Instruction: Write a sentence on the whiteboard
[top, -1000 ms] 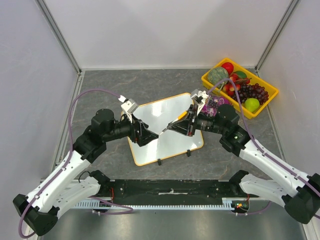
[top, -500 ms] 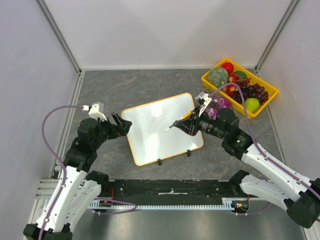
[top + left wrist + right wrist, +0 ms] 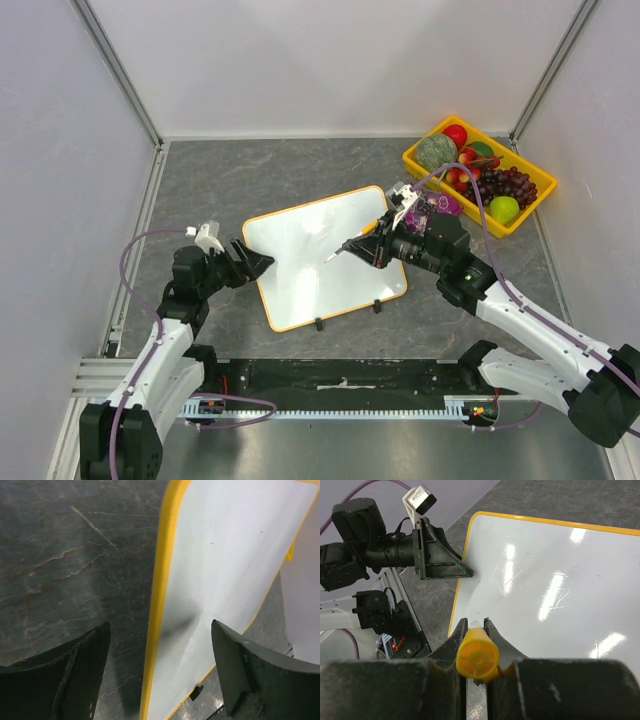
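While the left gripper [image 3: 255, 262] stands released astride the left rim of the flat white orange-rimmed whiteboard [image 3: 320, 255], blank at mid-table, close it to steady the board, then lightly lower the yellow-ended marker [image 3: 477, 657] clenched in the right gripper [image 3: 366, 247].

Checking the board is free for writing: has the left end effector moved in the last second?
Yes. The left end effector has pulled back leftward, from over the whiteboard to its left edge.

The left end effector [image 3: 160, 630] is wide open, and the yellow edge of the whiteboard [image 3: 235, 555] runs between its two dark fingers [image 3: 85, 670]. Left of this edge is the dark grey tabletop [image 3: 75, 565].
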`<state>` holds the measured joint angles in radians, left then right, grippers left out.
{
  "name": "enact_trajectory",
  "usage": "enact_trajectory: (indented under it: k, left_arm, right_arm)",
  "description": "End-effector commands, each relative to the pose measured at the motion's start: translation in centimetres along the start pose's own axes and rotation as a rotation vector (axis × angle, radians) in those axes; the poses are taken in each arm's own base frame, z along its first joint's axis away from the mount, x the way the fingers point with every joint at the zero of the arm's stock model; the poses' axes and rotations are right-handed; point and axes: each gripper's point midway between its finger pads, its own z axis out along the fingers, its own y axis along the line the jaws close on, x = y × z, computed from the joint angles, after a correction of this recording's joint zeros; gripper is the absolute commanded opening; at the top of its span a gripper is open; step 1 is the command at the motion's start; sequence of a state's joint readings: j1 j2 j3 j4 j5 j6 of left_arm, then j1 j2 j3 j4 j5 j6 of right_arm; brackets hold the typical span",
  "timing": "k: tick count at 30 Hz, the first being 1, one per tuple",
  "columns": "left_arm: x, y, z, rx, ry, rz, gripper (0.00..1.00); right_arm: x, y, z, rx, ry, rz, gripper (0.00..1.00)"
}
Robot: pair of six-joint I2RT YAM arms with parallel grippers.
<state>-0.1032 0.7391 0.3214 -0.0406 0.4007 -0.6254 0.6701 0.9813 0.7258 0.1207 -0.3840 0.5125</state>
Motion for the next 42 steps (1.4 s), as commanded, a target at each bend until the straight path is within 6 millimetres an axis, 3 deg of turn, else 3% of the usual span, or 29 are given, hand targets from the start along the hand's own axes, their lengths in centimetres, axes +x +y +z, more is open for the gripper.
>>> enact_trajectory:
  k: [1,7,17,31,42]
  left_arm:
    - [-1.6,-5.2,-0.2,0.305,-0.056,0.084,0.83]
    - [-0.7,-5.9,0.4,0.408,-0.023,0.129,0.66]
    - [0.6,-5.1,0.8,0.437,-0.022,0.199,0.54]
    - [1.7,-3.4,0.6,0.356,-0.011,0.211,0.02]
    - [2.1,-3.7,0.3,0.385,0.005,0.217,0.02]
  right_arm:
    - [-1.5,0.5,0.8,-0.038,-0.062,0.010,0.00]
    - [-1.9,0.3,2.5,-0.066,-0.089,0.031,0.00]
    - [-2.5,-0.3,5.8,-0.071,-0.090,0.000,0.00]
    - [-3.9,0.2,10.1,0.031,-0.148,-0.131,0.00]
    - [-5.8,-0.7,10.2,0.156,-0.251,-0.201,0.00]
